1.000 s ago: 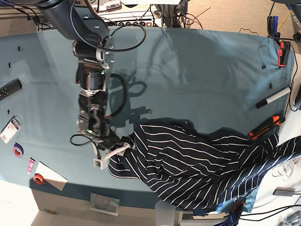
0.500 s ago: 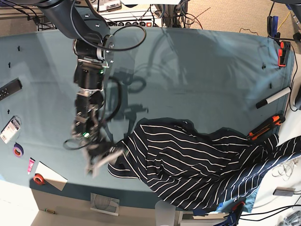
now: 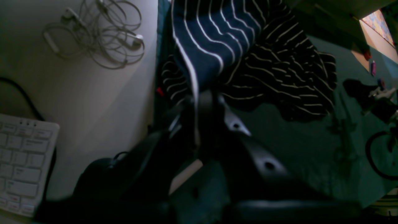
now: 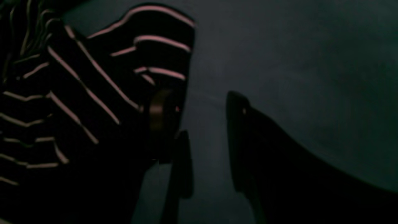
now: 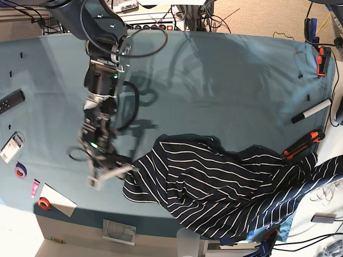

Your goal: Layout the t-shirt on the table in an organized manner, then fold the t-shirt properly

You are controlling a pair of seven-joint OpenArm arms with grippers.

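Note:
The dark navy t-shirt (image 5: 214, 184) with thin white stripes lies crumpled on the near right part of the teal table (image 5: 225, 85), and its right end stretches off toward the right edge. In the left wrist view my left gripper (image 3: 199, 105) is shut on a bunch of the t-shirt (image 3: 214, 37), which hangs from the jaws. My right gripper (image 5: 111, 174) hovers just left of the shirt's left edge, open. In the right wrist view the right gripper (image 4: 202, 121) has only bare table (image 4: 295, 62) between its fingers, with the t-shirt (image 4: 93, 87) just to the left.
A remote (image 5: 10, 101), a small flat device (image 5: 12, 147), tape rolls (image 5: 20, 170) and a white card (image 5: 56, 199) lie along the left edge. A marker (image 5: 311, 111) and an orange tool (image 5: 303, 143) sit at the right. A keyboard (image 3: 18, 161) and coiled earphones (image 3: 99, 40) lie off the table.
My right arm has swung left and drawn its open gripper away from the shirt's left edge, which it was touching a second ago. The shirt has barely shifted.

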